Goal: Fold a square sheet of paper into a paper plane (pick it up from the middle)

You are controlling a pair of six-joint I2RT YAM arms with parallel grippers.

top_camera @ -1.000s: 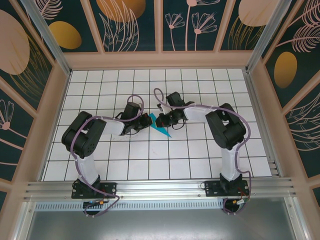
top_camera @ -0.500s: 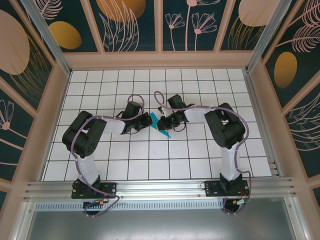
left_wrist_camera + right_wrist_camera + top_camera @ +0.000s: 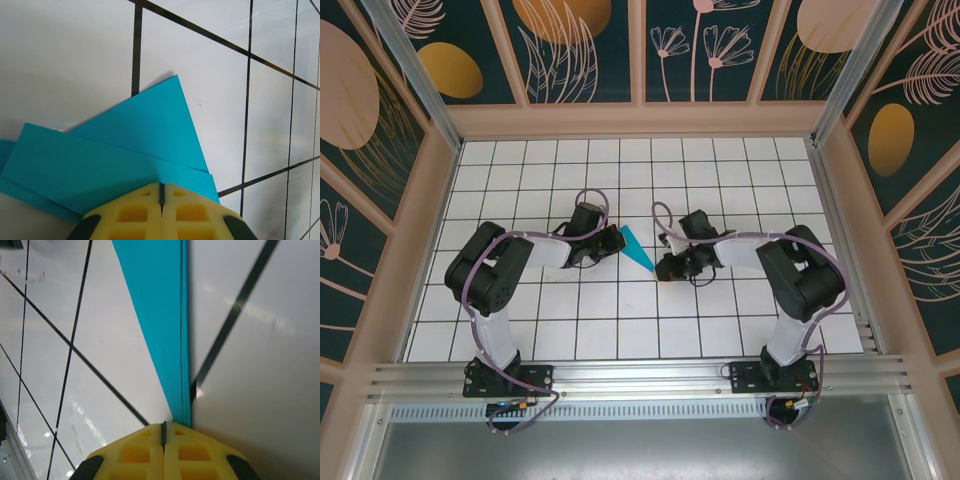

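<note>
The square sheet of paper (image 3: 638, 250) is teal-blue and lies flat on the white grid table, folded into a narrow layered wedge whose point faces the near right. My left gripper (image 3: 617, 240) is shut at the wedge's wide left end. In the left wrist view its yellow fingertips (image 3: 161, 186) press closed on top of the layered paper (image 3: 125, 145). My right gripper (image 3: 663, 268) is shut just beyond the point. In the right wrist view the paper (image 3: 160, 300) narrows to a tip that meets the closed fingertips (image 3: 163, 424).
Patterned walls with wooden frames (image 3: 640, 118) enclose the table on three sides. An aluminium rail (image 3: 640, 378) runs along the near edge, where both arm bases stand. Open grid tiles (image 3: 620, 310) lie between the paper and the rail.
My right gripper has slid off the paper, right and toward the near edge, and now rests past the point. Most of the wedge is uncovered. The left gripper has barely moved.
</note>
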